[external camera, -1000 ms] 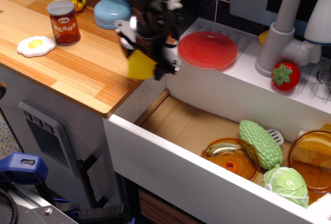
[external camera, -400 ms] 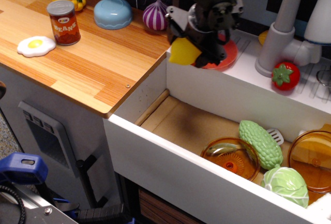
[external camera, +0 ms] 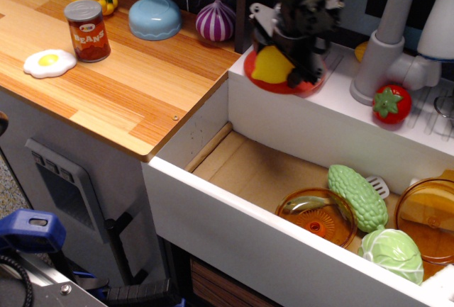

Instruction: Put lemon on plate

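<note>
Moved: gripper (external camera: 284, 62) has travelled right from the counter edge, and now sits over the plate (external camera: 312, 87).
Lemon (external camera: 271, 65): goes with it; a moment ago it hung over the counter's edge, now it is low above the red plate's left half, and contact cannot be told.
Gripper state: black fingers pinch the lemon from above, hiding its upper right side.
Plate: on the white ledge by the sink, mostly covered by the arm; only the front rim shows.
Unchanged: beans can (external camera: 87, 30), fried egg (external camera: 49, 62), blue bowl (external camera: 154, 18), striped onion (external camera: 216, 21) on the wooden counter (external camera: 120, 87); tomato (external camera: 391, 103) by the faucet (external camera: 386, 45); orange dish (external camera: 316, 216) and green gourd (external camera: 357, 196) in the sink.
</note>
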`<state>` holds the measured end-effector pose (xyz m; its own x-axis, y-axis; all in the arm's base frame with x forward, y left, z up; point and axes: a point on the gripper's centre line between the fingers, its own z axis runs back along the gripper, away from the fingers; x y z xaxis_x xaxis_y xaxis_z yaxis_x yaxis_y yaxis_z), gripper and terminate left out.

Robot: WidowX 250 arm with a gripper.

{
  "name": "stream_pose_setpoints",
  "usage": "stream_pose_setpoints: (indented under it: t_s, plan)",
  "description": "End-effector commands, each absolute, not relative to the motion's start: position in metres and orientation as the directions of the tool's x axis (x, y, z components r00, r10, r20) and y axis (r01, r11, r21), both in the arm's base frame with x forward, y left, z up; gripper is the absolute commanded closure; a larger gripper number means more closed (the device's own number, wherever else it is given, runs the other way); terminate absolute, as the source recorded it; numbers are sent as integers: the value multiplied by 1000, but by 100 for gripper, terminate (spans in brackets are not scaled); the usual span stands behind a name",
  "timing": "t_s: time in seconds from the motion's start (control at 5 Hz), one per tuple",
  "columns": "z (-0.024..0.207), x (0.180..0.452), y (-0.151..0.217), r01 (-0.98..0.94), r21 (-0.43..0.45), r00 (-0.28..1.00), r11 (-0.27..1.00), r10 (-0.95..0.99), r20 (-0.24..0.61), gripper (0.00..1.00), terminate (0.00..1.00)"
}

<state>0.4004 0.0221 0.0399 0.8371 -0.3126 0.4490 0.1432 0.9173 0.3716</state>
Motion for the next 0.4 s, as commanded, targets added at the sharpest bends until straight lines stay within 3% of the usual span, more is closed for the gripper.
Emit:
stream_pose_setpoints:
  t_s: [0.0, 0.2]
  plan:
    - [57, 413, 34, 170, 389, 778, 905, -366, 510, 0, 0]
    - [57, 413, 34, 170, 389, 778, 905, -366, 510, 0, 100]
